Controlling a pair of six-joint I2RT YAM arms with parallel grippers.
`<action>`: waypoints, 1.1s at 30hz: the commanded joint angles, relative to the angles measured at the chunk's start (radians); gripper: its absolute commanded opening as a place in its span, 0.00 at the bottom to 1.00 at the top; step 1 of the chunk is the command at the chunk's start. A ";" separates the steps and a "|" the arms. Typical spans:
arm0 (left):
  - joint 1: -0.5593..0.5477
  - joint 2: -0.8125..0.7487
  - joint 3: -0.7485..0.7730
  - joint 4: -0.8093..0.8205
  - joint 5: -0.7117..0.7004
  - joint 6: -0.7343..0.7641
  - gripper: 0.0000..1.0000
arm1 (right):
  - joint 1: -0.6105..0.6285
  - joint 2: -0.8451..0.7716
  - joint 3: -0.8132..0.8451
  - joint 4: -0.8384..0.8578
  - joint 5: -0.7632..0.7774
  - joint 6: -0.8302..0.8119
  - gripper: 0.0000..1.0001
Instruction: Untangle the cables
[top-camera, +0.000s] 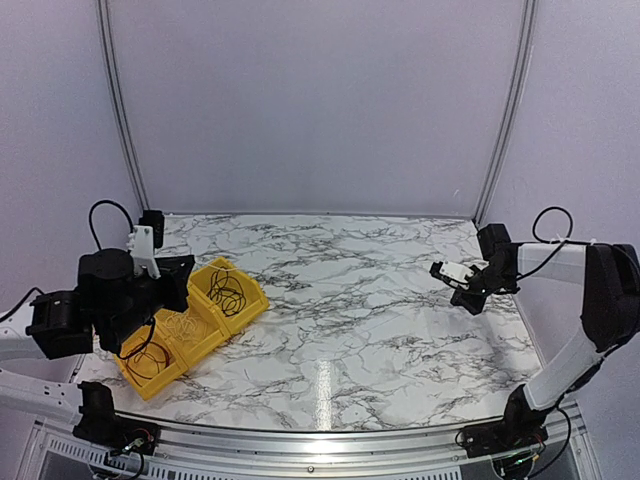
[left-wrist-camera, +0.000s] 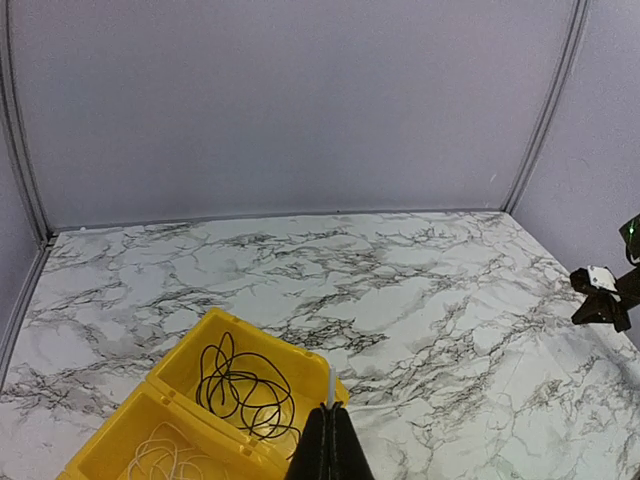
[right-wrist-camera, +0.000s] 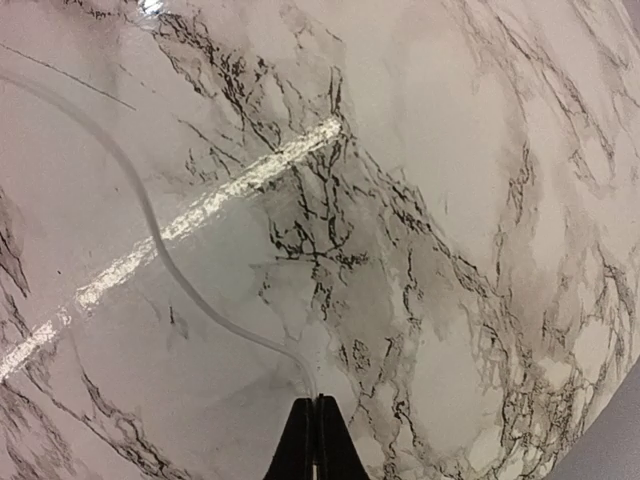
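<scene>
The right gripper was near the right edge of the desk, about midway along it. Its jaws were pressed together on the end of a pale cable. From the tips the cable ran out over bare marble in a slack S-curve. Its long axis seemed to lie across the desk, from the right edge toward the left, but in the top view it was too thin to trace.

The left gripper hung over the bin by the left edge, toward the near-left corner. Its jaws were also fully closed, with a short pale stub standing up from the tips. I took the stub for the other end of the same cable, though the span between was not visible.

The bin's far compartment held a black coil, the next a pale coil, and the nearest a reddish-brown one.

The step looked like the last strand being drawn out straight between both arms. The next move would call for one end to be let go and the slack fed down into a compartment without snagging the coils.
</scene>
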 joint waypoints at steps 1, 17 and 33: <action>0.007 -0.129 -0.031 -0.153 -0.118 -0.031 0.00 | -0.010 0.026 0.049 0.032 0.019 0.068 0.00; 0.007 -0.208 0.067 -0.327 -0.273 -0.013 0.00 | -0.010 0.059 0.052 0.088 0.103 0.125 0.00; 0.007 -0.096 0.211 -0.494 -0.199 -0.139 0.00 | 0.626 0.035 0.303 -0.050 0.105 0.148 0.00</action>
